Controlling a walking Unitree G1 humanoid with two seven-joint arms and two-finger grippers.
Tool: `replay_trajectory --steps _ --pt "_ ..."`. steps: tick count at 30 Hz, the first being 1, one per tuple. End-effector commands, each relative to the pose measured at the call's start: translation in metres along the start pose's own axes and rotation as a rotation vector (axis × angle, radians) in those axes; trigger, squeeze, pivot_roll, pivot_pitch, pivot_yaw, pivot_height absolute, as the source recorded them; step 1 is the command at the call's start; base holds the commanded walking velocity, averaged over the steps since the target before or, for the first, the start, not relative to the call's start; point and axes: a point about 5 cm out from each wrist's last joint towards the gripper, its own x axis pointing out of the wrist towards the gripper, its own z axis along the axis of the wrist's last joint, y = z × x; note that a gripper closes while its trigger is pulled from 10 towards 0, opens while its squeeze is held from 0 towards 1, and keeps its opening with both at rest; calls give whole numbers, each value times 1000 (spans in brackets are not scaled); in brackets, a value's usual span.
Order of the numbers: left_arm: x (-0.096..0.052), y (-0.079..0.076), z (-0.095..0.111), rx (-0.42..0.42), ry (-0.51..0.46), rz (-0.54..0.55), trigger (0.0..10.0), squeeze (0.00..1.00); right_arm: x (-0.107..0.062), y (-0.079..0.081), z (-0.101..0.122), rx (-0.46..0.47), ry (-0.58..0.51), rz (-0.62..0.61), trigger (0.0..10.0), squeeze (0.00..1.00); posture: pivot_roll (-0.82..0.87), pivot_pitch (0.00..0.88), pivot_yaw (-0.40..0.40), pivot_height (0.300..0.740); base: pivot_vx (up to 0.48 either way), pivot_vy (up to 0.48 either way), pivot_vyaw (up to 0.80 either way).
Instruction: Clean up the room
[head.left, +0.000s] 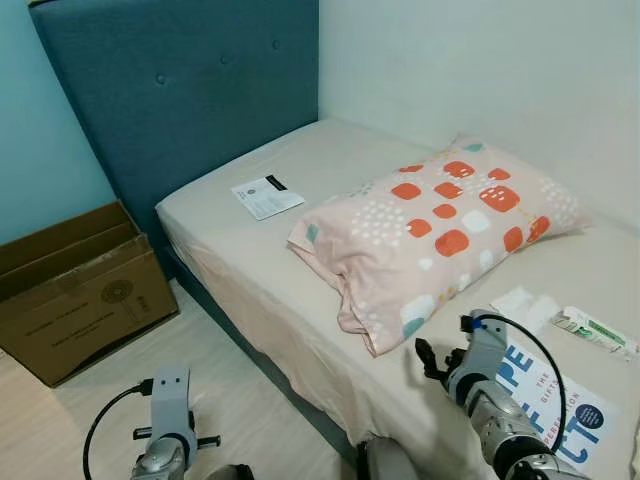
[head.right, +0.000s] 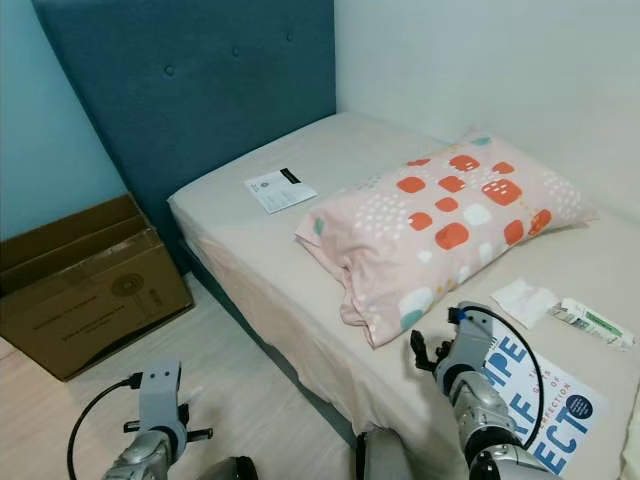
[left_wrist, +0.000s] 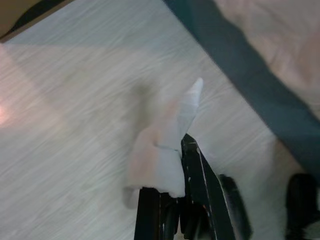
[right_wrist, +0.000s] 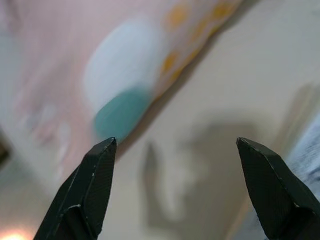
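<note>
Right tool (right_wrist: 175, 185), jaws wide apart over the bed (head.left: 250, 260), should advance toward the crumpled tissue (head.right: 524, 300) at 2 o'clock while the left tool (left_wrist: 172, 200) clamps its white tissue wad (left_wrist: 160, 155) firmly.

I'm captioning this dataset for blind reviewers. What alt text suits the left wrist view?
The left end effector is shut on a crumpled white tissue, held above a pale wood-grain floor. The dark blue bed base runs diagonally alongside, with the beige bedsheet above it.

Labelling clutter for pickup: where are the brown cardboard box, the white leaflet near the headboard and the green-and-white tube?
Brown cardboard box (head.left: 95, 305): left eye view, front wall.
White leaflet (head.left: 266, 196): left eye view, its middle.
Green-and-white tube (head.left: 592, 329): left eye view, mid-body.
</note>
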Motion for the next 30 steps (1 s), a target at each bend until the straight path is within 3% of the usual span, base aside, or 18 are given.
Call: replay_trajectory --steps 1,4,7,9,13,17,19,23,24,25,28,29,30 --pt "-4 8 -12 7 18 3 10000 0 0 -6 7 58 -41 -30 10000 0 -66 226 62 625 0 0 0" --pt "-6 12 -13 16 4 -6 10000 0 0 -14 19 88 -84 -50 10000 0 -45 251 74 625 0 0 0" --pt "-13 32 -8 78 -83 -63 10000 0 -4 -40 63 182 -254 -125 10000 0 24 336 131 625 0 0 0" --pt "-14 37 -4 82 -105 -75 10000 0 -5 -44 69 194 -279 -138 10000 0 42 368 147 625 0 0 0" --pt "-16 47 34 119 -237 -112 10000 0 -13 -63 91 231 -362 -203 10000 0 91 437 188 625 0 0 0" --pt "-17 48 50 121 -286 -124 10000 0 -16 -71 100 248 -392 -221 10000 0 109 463 206 625 0 0 0" --pt "-19 48 71 134 -339 -145 10000 0 -24 -85 111 267 -440 -263 10000 0 133 491 233 625 0 0 0" --pt "-24 47 86 171 -381 -181 10000 0 -36 -103 124 302 -516 -313 10000 0 145 505 255 625 0 0 0" --pt "-24 47 86 171 -381 -181 10000 0 -36 -103 124 302 -516 -313 10000 0 145 505 255 625 0 0 0" --pt "-29 47 89 195 -391 -201 10000 0 -46 -116 131 339 -568 -352 10000 0 173 516 281 625 0 0 0" --pt "-34 47 88 217 -392 -218 10000 0 -55 -128 135 375 -612 -391 10000 0 174 516 284 625 0 0 0" --pt "-39 47 86 236 -388 -233 10000 0 -67 -142 138 431 -666 -430 10000 0 181 522 301 625 0 0 0" --pt "-39 47 86 236 -388 -233 10000 0 -67 -142 138 431 -666 -430 10000 0 181 522 301 625 0 0 0"
